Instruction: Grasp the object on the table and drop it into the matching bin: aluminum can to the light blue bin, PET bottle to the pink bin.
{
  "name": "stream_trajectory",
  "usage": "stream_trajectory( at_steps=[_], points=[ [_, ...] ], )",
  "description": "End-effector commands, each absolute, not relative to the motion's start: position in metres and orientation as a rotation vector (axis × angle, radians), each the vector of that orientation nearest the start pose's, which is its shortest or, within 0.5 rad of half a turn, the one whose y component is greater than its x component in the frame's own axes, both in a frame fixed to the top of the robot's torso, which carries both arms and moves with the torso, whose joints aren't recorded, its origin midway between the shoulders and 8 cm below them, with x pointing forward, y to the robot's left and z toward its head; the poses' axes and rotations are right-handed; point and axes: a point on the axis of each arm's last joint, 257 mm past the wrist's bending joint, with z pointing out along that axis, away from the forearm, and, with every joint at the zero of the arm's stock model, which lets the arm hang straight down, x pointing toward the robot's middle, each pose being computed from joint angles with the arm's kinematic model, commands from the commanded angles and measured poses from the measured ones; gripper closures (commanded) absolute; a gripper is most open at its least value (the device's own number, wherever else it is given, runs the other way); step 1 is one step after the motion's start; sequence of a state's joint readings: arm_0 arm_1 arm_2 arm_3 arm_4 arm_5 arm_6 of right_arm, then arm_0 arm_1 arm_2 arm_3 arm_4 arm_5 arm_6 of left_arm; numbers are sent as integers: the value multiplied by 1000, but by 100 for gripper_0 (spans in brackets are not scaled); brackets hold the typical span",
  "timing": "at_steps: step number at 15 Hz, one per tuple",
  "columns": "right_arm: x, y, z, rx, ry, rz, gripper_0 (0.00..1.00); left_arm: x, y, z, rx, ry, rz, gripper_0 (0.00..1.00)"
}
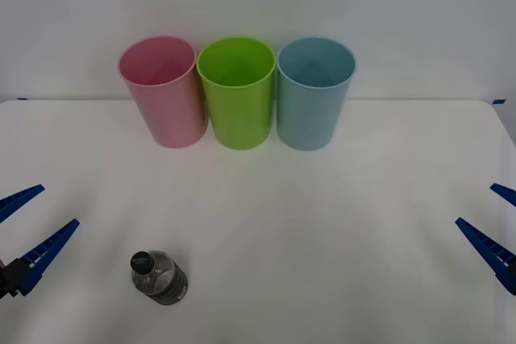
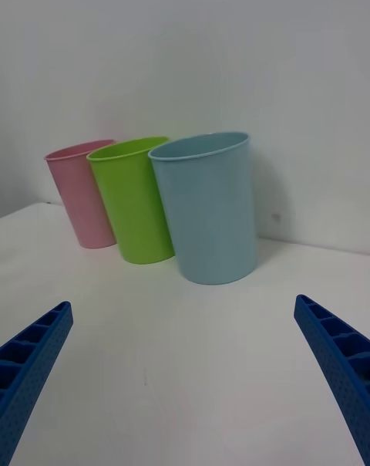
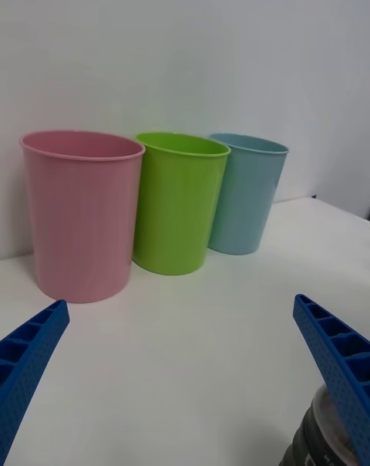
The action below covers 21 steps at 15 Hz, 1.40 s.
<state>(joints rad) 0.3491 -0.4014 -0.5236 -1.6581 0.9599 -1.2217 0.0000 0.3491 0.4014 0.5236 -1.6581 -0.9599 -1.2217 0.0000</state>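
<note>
Plain white surface (image 1: 339, 223), blank white wall behind.
PET bottle (image 1: 159, 276) stands upright, cap up – left gripper (image 1: 24, 227) and right gripper (image 1: 493, 223) both spread wide, holding nothing.

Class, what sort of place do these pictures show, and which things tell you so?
Probably a robot test bench for sorting waste: a plain white table, three coloured bins in a row, pink bin first, and one PET bottle between open blue grippers.

Three bins (image 1: 238, 94) – one bottle (image 1: 159, 277) – two grippers (image 1: 28, 227)
</note>
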Motion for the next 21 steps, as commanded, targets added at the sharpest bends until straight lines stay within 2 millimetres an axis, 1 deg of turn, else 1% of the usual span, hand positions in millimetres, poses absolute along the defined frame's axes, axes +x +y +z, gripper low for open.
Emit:
stream_trajectory(
  at_steps=[1, 2, 4, 6, 8, 10, 12, 16, 18, 21],
  points=[
    [342, -330, -169, -465, 1441, 567, 0, 342, 330, -169, 465, 1441, -567, 0],
    [342, -330, -169, -465, 1441, 567, 0, 341, 320, -179, 426, 1442, -601, 0],
    [342, -330, -169, -465, 1441, 567, 0, 340, 315, -176, 431, 1430, -619, 0],
    [342, -330, -169, -465, 1441, 567, 0, 338, 319, -176, 442, 1438, -614, 0],
    [342, -330, -169, -465, 1441, 567, 0, 330, 324, -176, 486, 1464, -615, 0],
    [342, -330, -169, -465, 1441, 567, 0, 321, 333, -177, 511, 1490, -615, 0],
    [342, -330, -169, -465, 1441, 567, 0, 313, 339, -181, 556, 1519, -621, 0],
    [342, -330, -169, -465, 1441, 567, 0, 301, 350, -196, 649, 1576, -645, 0],
    [342, -330, -169, -465, 1441, 567, 0, 292, 353, -205, 730, 1587, -657, 0],
    [342, -330, -169, -465, 1441, 567, 0, 289, 358, -226, 806, 1595, -664, 0]
  ],
)
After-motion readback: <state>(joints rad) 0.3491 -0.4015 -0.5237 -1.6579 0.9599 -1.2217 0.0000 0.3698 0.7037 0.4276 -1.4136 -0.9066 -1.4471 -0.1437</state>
